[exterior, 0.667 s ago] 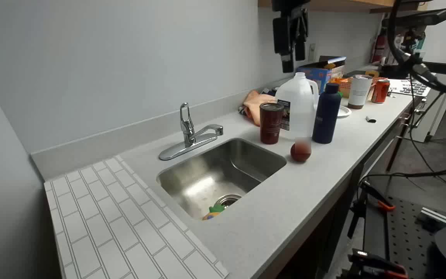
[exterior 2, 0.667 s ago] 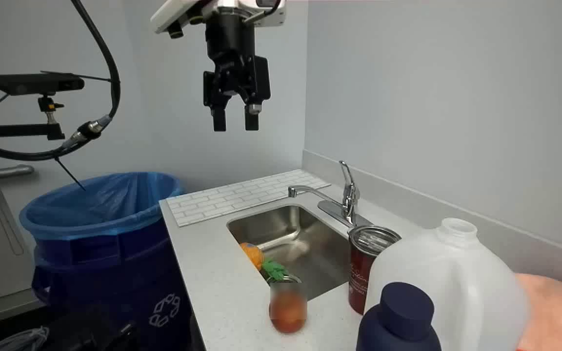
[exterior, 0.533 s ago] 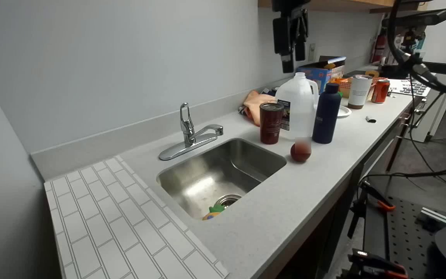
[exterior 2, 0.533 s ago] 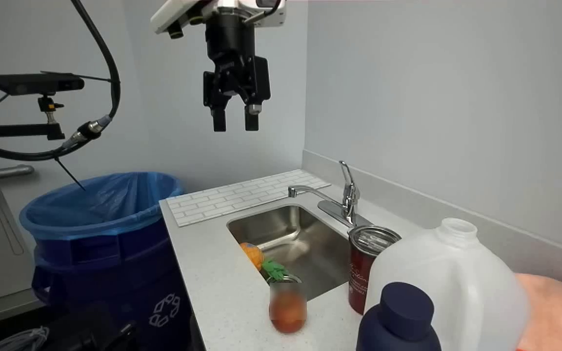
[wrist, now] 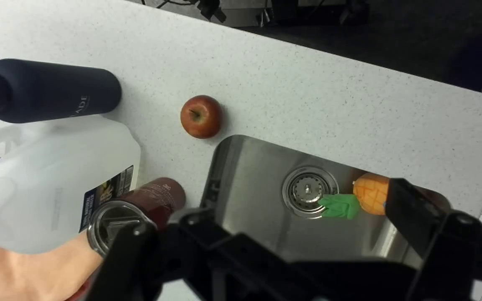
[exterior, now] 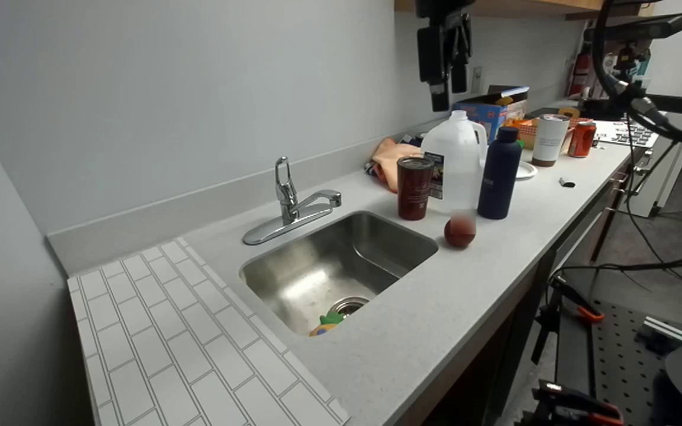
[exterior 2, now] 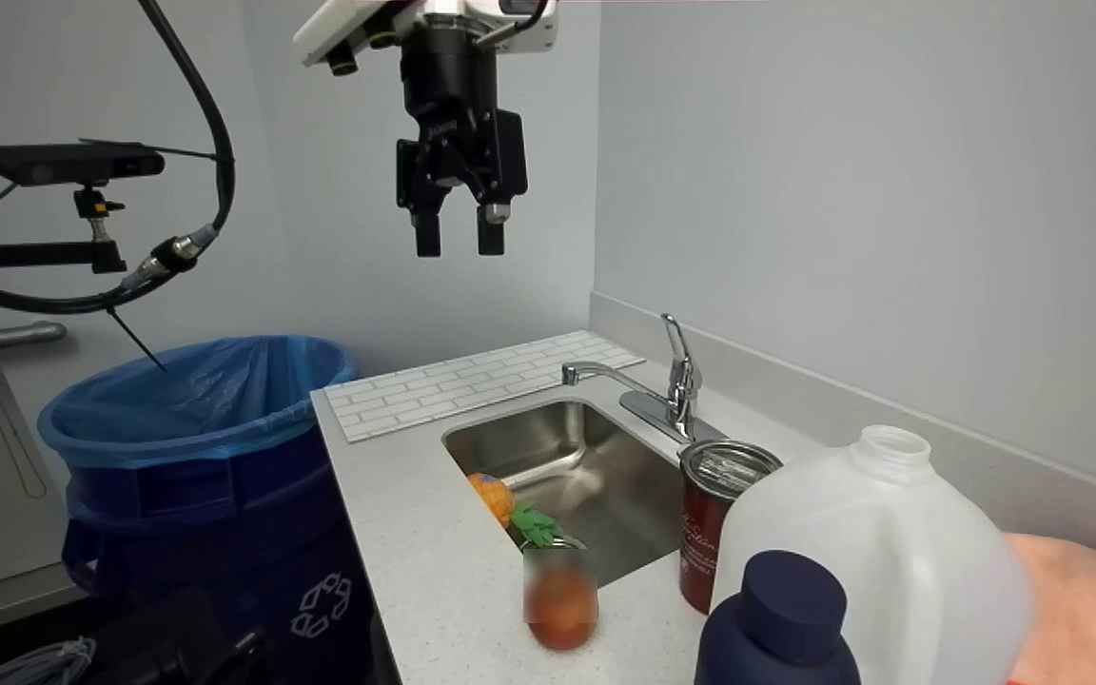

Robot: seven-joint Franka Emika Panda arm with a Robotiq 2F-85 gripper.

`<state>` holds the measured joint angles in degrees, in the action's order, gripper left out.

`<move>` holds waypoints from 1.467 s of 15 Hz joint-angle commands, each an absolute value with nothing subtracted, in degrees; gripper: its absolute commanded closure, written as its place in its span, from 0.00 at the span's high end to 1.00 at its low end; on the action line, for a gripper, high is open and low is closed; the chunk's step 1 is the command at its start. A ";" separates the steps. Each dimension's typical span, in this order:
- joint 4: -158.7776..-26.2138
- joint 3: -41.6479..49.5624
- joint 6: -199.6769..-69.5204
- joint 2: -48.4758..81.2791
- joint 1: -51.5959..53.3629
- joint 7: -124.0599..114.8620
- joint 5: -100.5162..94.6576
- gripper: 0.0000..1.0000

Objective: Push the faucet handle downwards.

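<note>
The sink (wrist: 249, 184) holds a toy pineapple (wrist: 370, 195), its leaves at the rim of the drain (wrist: 308, 189). Just beside the sink stands a lidded cup (exterior: 415, 189), next to a jug (exterior: 460, 168) and a capped bottle (exterior: 499, 177); I cannot tell what these three contain. High above the table (exterior: 400, 337) hangs the end effector (exterior 2: 459, 245), pointing down, fingers spread apart. The faucet handle (exterior: 286, 190) is upright between sink and wall (exterior: 199, 118), well apart from the fingers. A strip of table runs between sink and front edge, with an apple (wrist: 201, 117) near the sink's corner.
</note>
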<state>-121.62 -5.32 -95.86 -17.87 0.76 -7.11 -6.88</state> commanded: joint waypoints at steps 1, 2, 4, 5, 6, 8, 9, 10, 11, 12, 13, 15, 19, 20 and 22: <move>-121.46 -4.93 -95.68 -17.80 1.24 -7.23 -6.98 1.00; -121.47 -4.93 -95.68 -17.80 1.24 -7.23 -6.98 1.00; -121.56 -4.92 -95.68 -17.80 1.24 -7.23 -6.97 1.00; -121.61 -4.92 -95.68 -17.80 1.24 -7.23 -6.97 1.00; -121.64 -4.92 -95.68 -17.80 1.24 -7.23 -6.97 1.00; -121.65 -4.91 -95.68 -17.80 1.24 -7.23 -6.97 1.00; -121.65 -4.91 -95.68 -17.80 1.24 -7.23 -6.97 1.00; -121.42 -4.89 -96.38 -17.51 1.30 -7.14 -6.77 1.00; -120.91 -4.86 -97.19 -17.15 1.29 -7.25 -6.66 1.00; -120.19 -4.73 -98.03 -16.66 1.24 -7.26 -6.42 1.00; -119.16 -4.52 -99.10 -15.85 1.19 -7.07 -5.98 1.00; -117.11 -4.27 -101.48 -14.00 0.95 -6.98 -6.17 1.00; -111.93 -3.10 -107.25 -8.58 0.61 -6.84 -5.22 1.00; -110.53 -2.84 -108.86 -7.02 0.58 -7.00 -5.03 1.00; -107.85 -2.42 -112.38 -3.71 0.51 -7.78 -5.25 1.00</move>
